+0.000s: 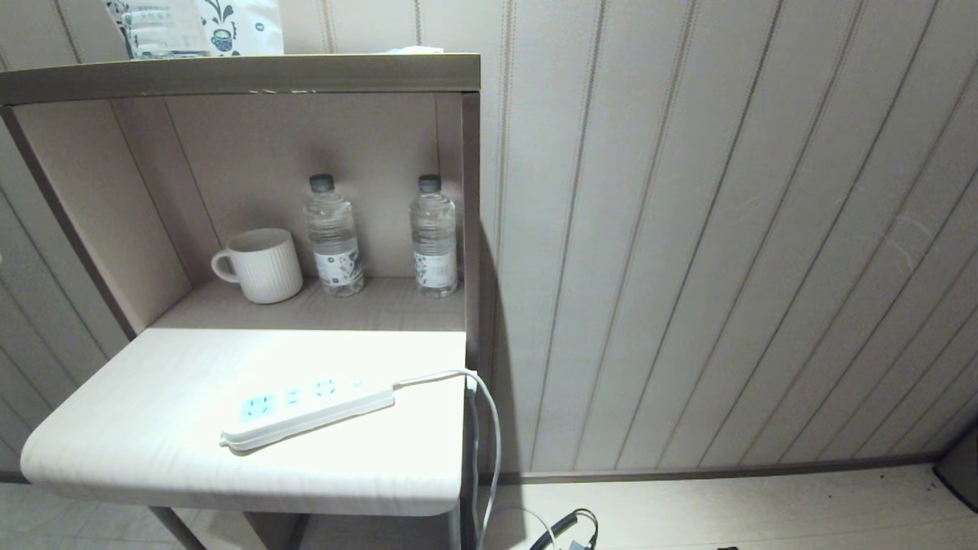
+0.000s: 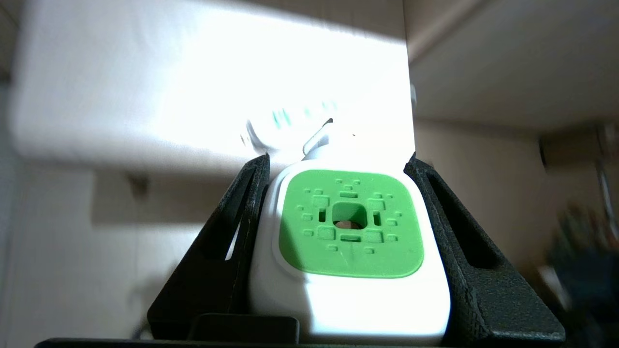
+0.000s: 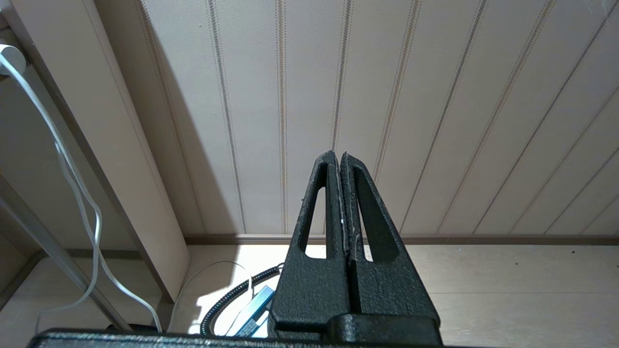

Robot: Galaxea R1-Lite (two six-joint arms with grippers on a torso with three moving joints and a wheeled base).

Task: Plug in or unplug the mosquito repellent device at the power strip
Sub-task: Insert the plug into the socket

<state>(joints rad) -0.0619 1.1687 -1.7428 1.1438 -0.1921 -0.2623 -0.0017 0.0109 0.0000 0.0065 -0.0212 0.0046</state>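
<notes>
My left gripper (image 2: 337,159) is shut on the mosquito repellent device (image 2: 348,261), whose white body and green face fill the space between the two black fingers (image 2: 227,232). Beyond it, in the left wrist view, the power strip (image 2: 290,121) shows as a blur on the bright tabletop. The head view has the power strip (image 1: 306,409) lying slantwise on the white table (image 1: 137,435), all its sockets free, its white cord (image 1: 489,428) dropping over the right edge. Neither arm appears in the head view. My right gripper (image 3: 337,154) is shut and empty, low down, facing the wall.
On the shelf behind the table stand a white ribbed mug (image 1: 263,265) and two water bottles (image 1: 334,237) (image 1: 434,237). The cabinet's side panel (image 1: 471,229) borders the table on the right. Cables (image 1: 569,528) lie on the floor below.
</notes>
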